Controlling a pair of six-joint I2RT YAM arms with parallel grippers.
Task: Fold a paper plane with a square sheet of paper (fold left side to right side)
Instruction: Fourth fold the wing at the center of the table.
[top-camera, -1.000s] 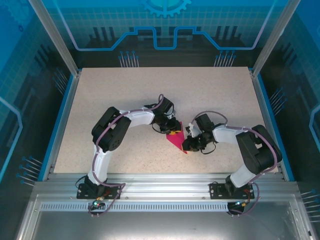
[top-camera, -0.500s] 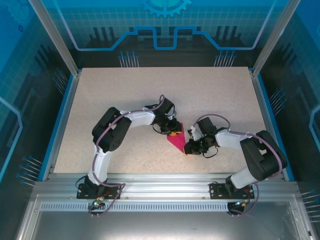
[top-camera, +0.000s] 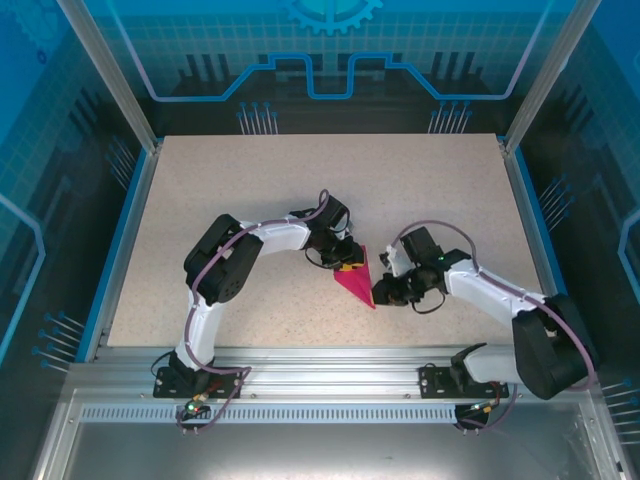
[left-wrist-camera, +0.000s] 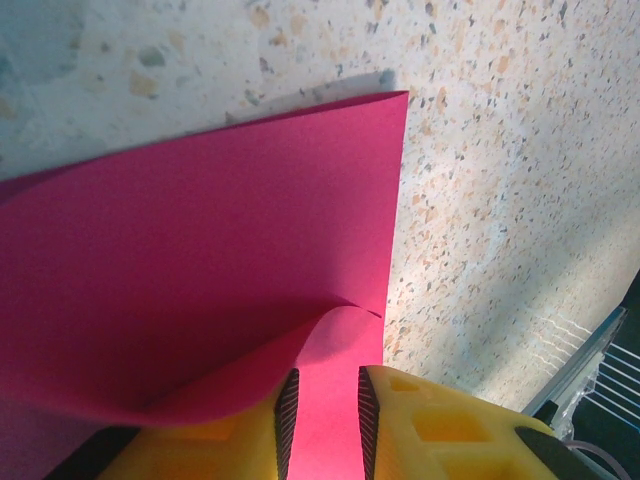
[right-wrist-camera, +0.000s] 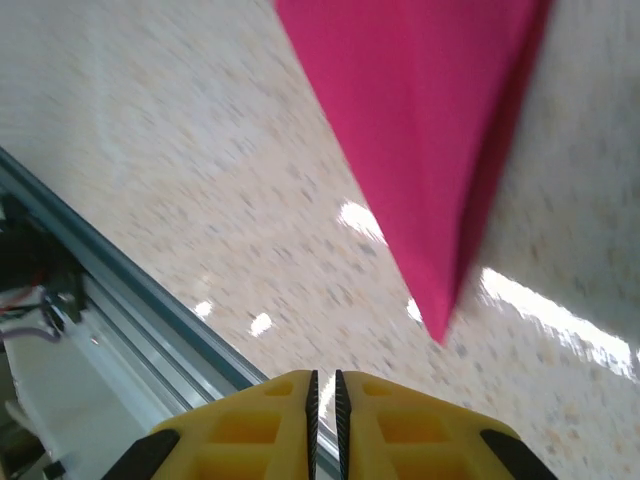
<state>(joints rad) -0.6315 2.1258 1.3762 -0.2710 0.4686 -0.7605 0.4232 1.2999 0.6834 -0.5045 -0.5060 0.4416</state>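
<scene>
Speckled tabletop (top-camera: 250, 200) from above: our folded pink paper (top-camera: 355, 285) lies between the left gripper (top-camera: 348, 264) and the right gripper (top-camera: 379, 294). Left wrist: our fingers stand apart on the paper by a curled flap (left-wrist-camera: 320, 350), probably anchoring it. Right wrist: fingers (right-wrist-camera: 275, 405) closed, empty, paper's tip just ahead, likely for creasing.

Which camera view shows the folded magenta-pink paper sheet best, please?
Top external: nearly the whole folded magenta-pink paper sheet shows, a pointed wedge. Left wrist: one corner, a curling flap; right wrist: the blurred tip.
</scene>
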